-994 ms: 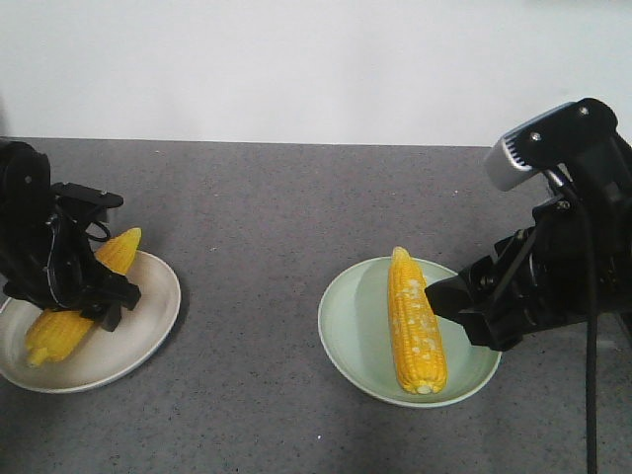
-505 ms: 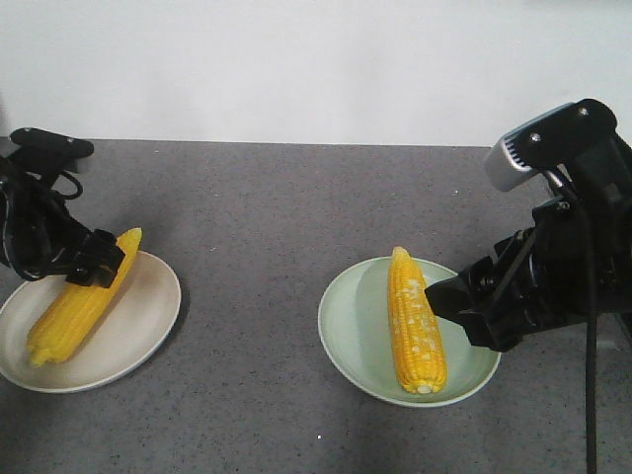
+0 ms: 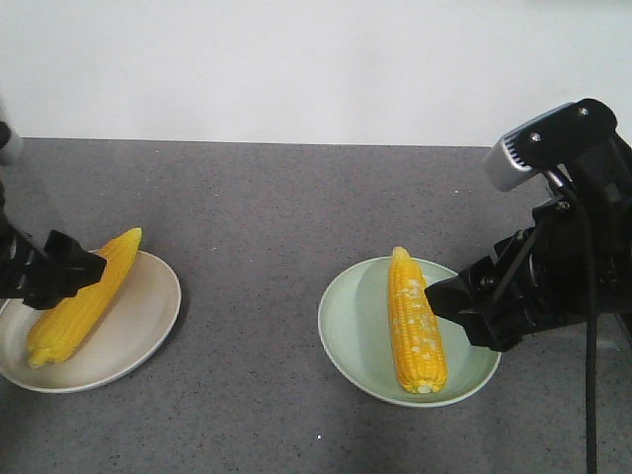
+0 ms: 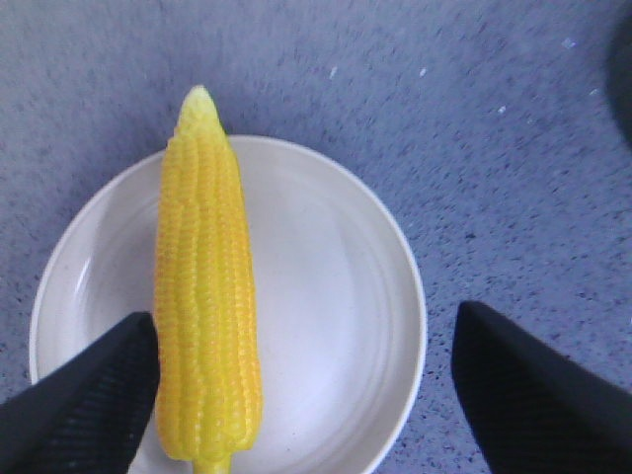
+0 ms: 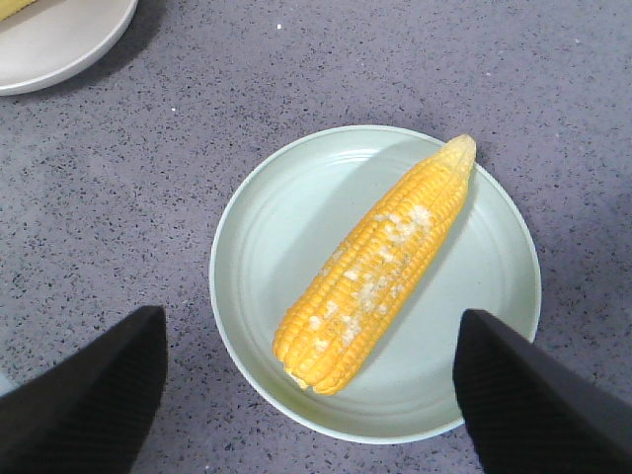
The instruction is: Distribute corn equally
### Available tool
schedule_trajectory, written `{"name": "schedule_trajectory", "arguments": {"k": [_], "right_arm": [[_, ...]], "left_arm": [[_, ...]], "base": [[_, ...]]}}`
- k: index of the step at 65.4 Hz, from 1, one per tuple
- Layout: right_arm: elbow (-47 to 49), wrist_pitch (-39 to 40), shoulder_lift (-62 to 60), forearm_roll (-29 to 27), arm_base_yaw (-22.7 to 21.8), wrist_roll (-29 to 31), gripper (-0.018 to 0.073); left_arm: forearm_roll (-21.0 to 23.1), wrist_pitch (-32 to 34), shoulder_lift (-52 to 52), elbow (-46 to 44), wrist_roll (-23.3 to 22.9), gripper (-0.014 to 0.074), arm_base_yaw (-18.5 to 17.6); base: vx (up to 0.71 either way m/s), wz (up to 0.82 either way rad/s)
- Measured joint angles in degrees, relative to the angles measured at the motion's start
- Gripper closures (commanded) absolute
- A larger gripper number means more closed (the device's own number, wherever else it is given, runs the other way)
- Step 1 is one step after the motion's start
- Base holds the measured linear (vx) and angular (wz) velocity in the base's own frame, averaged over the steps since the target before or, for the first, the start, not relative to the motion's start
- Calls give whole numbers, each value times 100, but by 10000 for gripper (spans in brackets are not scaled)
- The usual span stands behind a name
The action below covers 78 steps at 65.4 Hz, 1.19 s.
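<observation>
On the speckled grey counter (image 3: 267, 227) stand two plates, well apart, each carrying one corn cob. The white plate (image 3: 138, 341) sits at about 9 o'clock in the front view; its cob (image 3: 79, 301) lies slantwise, tapered tip toward 1 o'clock and reaching the plate's far rim. In the left wrist view this cob (image 4: 205, 286) lies on the left half of the plate (image 4: 336, 296). The left hand (image 4: 296, 395) is spread wide, holding nothing; one finger (image 4: 84, 395) lies just beside the cob's thick end, and whether it touches I cannot tell. The pale green plate (image 3: 346, 341) sits at about 4 o'clock, its cob (image 3: 415, 321) running nearly straight, tip at 12 o'clock, with whitish patches. The right hand (image 5: 311, 405) is likewise spread wide and holding nothing over the green plate (image 5: 267, 247), both fingers clear of the patchy cob (image 5: 375, 262).
</observation>
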State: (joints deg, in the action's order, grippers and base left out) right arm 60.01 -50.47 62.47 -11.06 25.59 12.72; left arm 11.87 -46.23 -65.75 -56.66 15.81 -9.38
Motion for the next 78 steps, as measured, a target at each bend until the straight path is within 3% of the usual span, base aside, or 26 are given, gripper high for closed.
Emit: {"name": "schedule_trajectory", "arguments": {"k": [21,32,43,64,67,78], "right_arm": [[0,0,0,0,0,0,-4],[0,0,0,0,0,0,50],[0,5,0,0,0,0,193],[0,5,0,0,0,0,562],[0,5,0,0,0,0,573],[0,5,0,0,0,0,567]], "left_arm": [[476,378,1724,990,192,20,0],[640,413,2386,1335,197,48,0],[645,487,2706,1509,197,185,0],[655,619,2731,1535,197,561,0],[659,651,2731,1535,197,607,0],[659,837,2731,1539,197,605,0]], "base": [[0,0],[0,0],[0,0],[0,0],[0,0],[0,0]]}}
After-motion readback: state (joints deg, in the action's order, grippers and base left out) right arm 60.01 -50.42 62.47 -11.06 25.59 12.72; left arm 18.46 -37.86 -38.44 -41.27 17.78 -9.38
